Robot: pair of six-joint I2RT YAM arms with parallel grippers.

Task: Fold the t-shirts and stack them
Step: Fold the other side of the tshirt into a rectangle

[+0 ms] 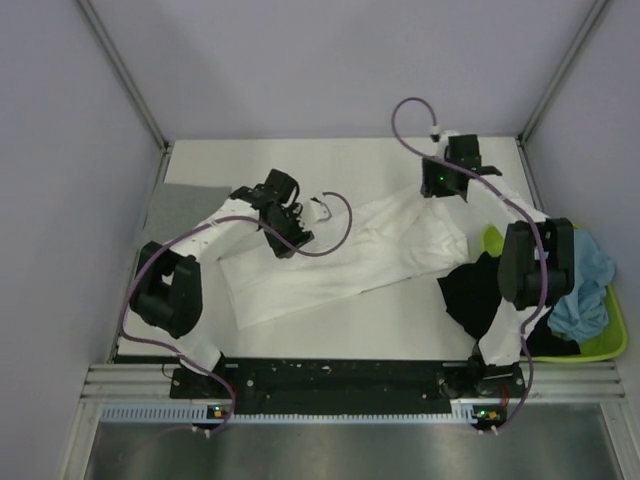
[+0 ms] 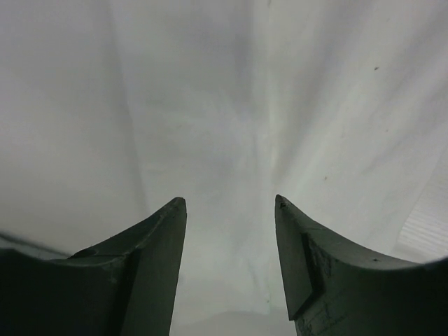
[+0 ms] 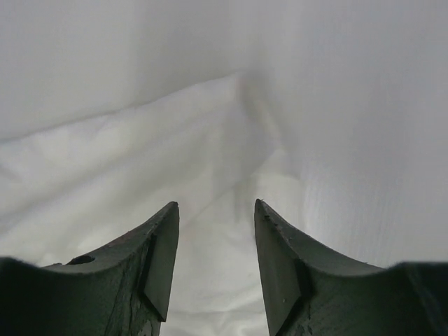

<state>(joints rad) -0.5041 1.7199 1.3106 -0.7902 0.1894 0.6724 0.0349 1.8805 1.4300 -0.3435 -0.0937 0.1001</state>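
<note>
White worktop [image 1: 350, 160], pale walls on three sides: my left tool [image 2: 229, 203] hangs released, jaws apart and nothing between them, just above the white shirt [image 1: 340, 255]. My right tool [image 3: 215, 206] is released too, jaws parted over a ridge of the same cloth near its far right end. The shirt lies slantwise across the middle of the worktop, rumpled and not yet folded.

By my reading, the step in hand is getting this shirt flat for its first fold. To do it well I would take one end in each tool and pinch the edge cleanly, not a bunch of cloth. Then I would draw the ends apart evenly until the creases go and carry the fold over in one level sweep.

A black shirt [image 1: 470, 295] sits up against the white one's near right corner, partly under my right arm, and could be dragged along. A blue shirt [image 1: 590, 275] lies in the lime tray [image 1: 612, 345] at the right edge. A grey shirt [image 1: 185, 200] lies flat at the far left. My left arm's purple cable [image 1: 340, 225] loops over the white shirt and could snag it.
</note>
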